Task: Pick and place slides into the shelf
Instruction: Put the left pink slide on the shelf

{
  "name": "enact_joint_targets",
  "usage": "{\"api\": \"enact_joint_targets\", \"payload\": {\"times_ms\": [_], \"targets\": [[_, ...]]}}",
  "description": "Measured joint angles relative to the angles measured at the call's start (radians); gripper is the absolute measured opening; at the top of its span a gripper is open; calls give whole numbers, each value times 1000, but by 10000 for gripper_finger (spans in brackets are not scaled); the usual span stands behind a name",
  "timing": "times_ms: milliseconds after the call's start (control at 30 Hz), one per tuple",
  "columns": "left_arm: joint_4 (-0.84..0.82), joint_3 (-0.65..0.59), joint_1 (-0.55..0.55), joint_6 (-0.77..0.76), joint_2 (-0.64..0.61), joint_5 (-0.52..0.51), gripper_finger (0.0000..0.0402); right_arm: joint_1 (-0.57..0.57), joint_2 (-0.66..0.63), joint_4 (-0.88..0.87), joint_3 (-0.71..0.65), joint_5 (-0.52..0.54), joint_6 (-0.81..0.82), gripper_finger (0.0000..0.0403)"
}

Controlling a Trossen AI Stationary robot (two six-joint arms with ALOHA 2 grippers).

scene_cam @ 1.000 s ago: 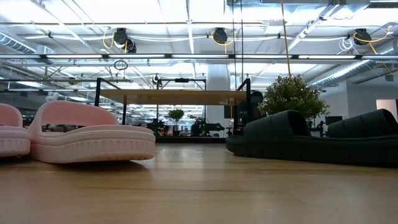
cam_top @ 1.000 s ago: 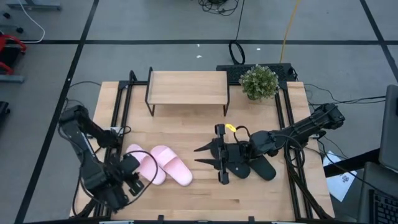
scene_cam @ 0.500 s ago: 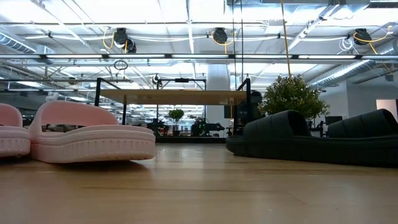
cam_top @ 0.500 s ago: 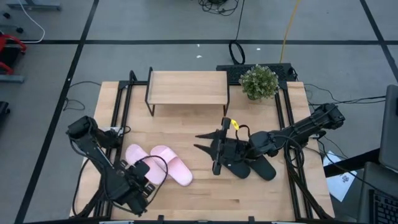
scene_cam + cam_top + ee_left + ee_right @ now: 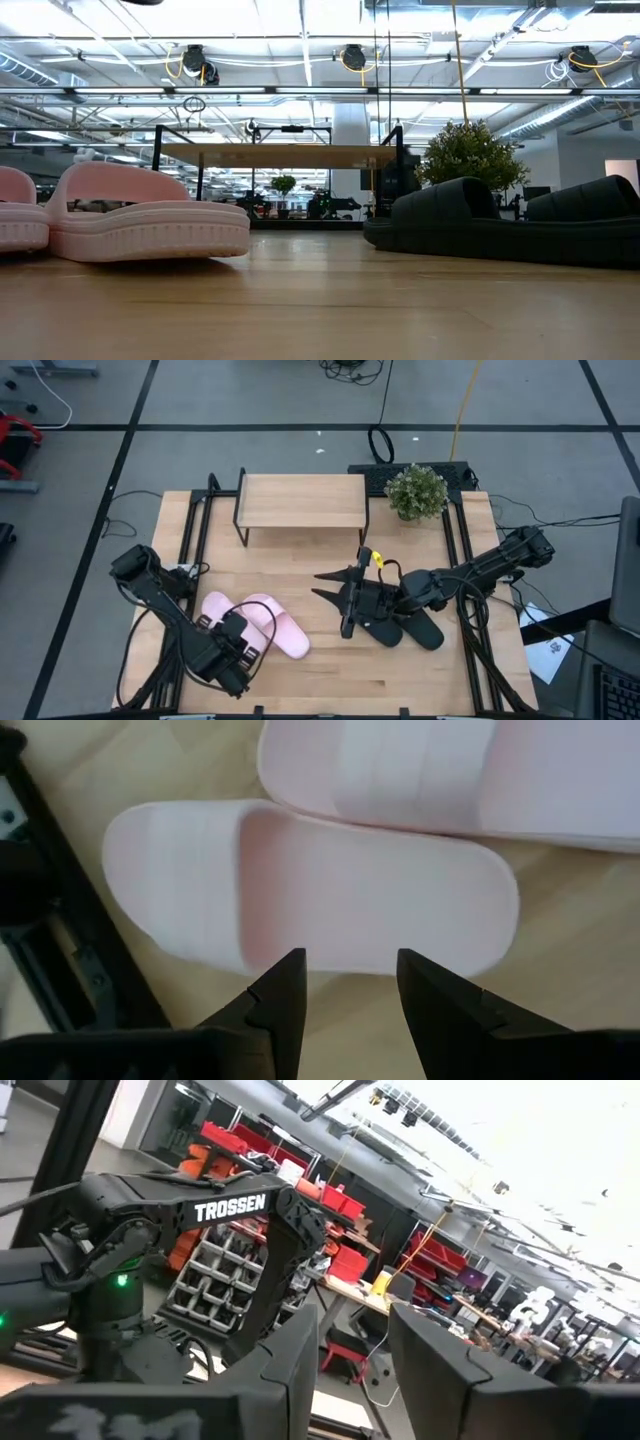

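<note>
High view gives you the pale pink slides (image 5: 262,622) side by side at lower left of the table, smooth with wide straps, and the matte black slides (image 5: 405,622) at lower right. Your left gripper (image 5: 237,653) covers the near pink slide's edge, fingers parted, holding nothing (wrist camera shows one slide whole, its partner cut off). Your right gripper (image 5: 340,598) hides part of the black pair, fingers spread, empty. Your shelf (image 5: 302,500) stands empty at upper centre.

Potted plant (image 5: 417,491) w/ green leaves at far right corner of wooden desk (image 5: 320,670). Yellow cable (image 5: 466,400) & black cable loop (image 5: 381,444) on grey floor beyond.
</note>
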Motion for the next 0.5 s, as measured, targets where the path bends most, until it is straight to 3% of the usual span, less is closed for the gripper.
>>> {"api": "enact_joint_targets", "payload": {"times_ms": [200,500], "targets": [[-70,-6,1,1,0,-12,154,2,0,0,0,0,55,116],[-6,-100,1,-8,0,20,154,2,0,0,0,0,55,116]]}}
